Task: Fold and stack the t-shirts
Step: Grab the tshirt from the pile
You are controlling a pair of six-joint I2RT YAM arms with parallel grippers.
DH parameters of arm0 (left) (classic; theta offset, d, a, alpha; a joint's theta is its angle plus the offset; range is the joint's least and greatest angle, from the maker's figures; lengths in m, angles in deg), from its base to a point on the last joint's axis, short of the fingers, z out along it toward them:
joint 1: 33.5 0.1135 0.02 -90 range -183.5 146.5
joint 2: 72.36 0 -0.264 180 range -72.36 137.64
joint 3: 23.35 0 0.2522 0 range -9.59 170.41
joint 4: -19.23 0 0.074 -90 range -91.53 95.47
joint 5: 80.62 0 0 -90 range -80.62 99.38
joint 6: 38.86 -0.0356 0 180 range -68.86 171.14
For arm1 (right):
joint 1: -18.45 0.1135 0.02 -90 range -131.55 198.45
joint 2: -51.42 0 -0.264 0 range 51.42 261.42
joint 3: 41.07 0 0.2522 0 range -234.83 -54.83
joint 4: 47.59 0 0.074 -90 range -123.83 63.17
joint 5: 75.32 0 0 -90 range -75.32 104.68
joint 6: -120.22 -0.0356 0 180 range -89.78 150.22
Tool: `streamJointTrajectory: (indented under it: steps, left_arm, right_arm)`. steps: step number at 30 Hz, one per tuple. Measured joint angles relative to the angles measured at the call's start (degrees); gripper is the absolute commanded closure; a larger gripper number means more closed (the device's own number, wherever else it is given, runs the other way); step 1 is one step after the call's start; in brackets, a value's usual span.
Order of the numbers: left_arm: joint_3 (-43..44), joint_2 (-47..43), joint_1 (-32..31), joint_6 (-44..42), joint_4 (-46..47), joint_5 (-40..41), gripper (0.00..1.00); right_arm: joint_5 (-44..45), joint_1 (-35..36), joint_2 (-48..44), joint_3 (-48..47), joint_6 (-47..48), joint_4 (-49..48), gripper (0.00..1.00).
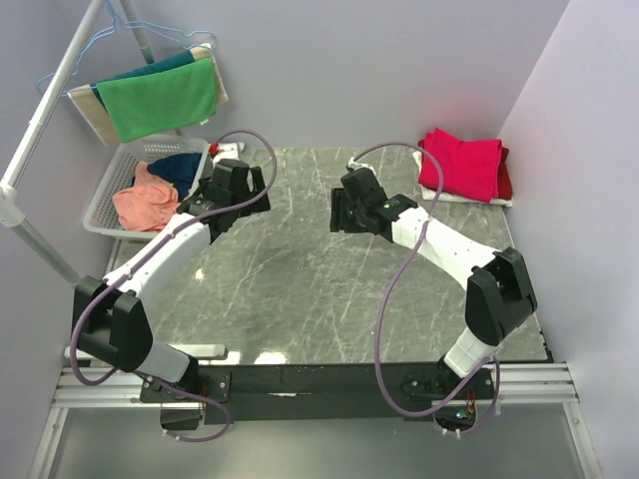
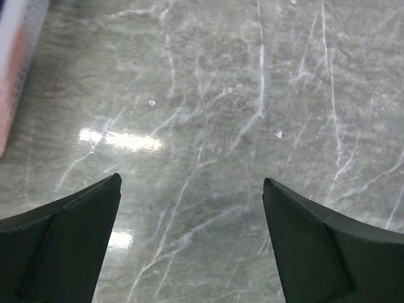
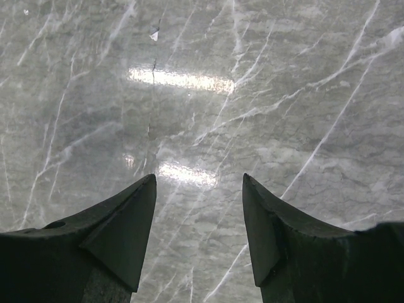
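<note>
— Hidden or cut off?

— At 1 o'clock on the surface (image 1: pixel 290 289), a folded crimson-pink t-shirt (image 1: pixel 461 165) on top of a red t-shirt (image 1: pixel 504 180), with only the 3 o'clock edge of the lower one on show. Beneath both, a strip of something white (image 1: pixel 454 197), too covered to name.

— And toward 10 o'clock?

— Just off the surface's edge, in a white basket (image 1: pixel 100 210): a salmon-orange t-shirt (image 1: pixel 140 205), crumpled, and behind it a dark navy t-shirt (image 1: pixel 182 168), mostly buried. In the left wrist view, only a cut-off sliver of basket wall at 10 o'clock, pinkish and blurred.

— The hands?

— Left hand (image 2: pixel 192 178) spread wide, pinching nothing, over bare marble near the basket. Right hand (image 3: pixel 199 175) spread as well, empty, over mid-surface toward 12 o'clock. Both well apart from the folded stack.

— Anything around, or in the way?

— Above the basket, on a rack (image 1: pixel 45 110): a green cloth (image 1: pixel 160 98) draped over a teal cloth (image 1: pixel 150 68) and a beige cloth (image 1: pixel 95 118), largely covering both. Purple cables (image 1: pixel 383 304) looping off each arm, crossing part of the marble in the top view.
</note>
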Motion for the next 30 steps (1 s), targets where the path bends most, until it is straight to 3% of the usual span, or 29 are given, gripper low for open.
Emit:
streamJointTrajectory:
  steps: [7,15,22,30]
  left_arm:
    - [5.6,0.9,0.0,1.6,-4.4,9.9,0.09]
    - [16.7,9.4,3.2,7.0,-11.7,23.1,0.31]
    - [25.3,19.4,10.9,12.4,-18.1,25.9,0.35]
    - [27.4,25.0,20.1,17.3,-20.5,22.6,0.39]
  right_arm:
    - [0.0,0.1,0.0,1.1,-0.2,-1.1,0.36]
    - [-0.9,0.1,0.0,1.4,0.5,-1.7,0.36]
    - [-1.0,0.1,0.8,1.4,1.9,-2.0,0.36]
    - [-1.5,0.1,3.5,1.3,3.0,-1.4,0.36]
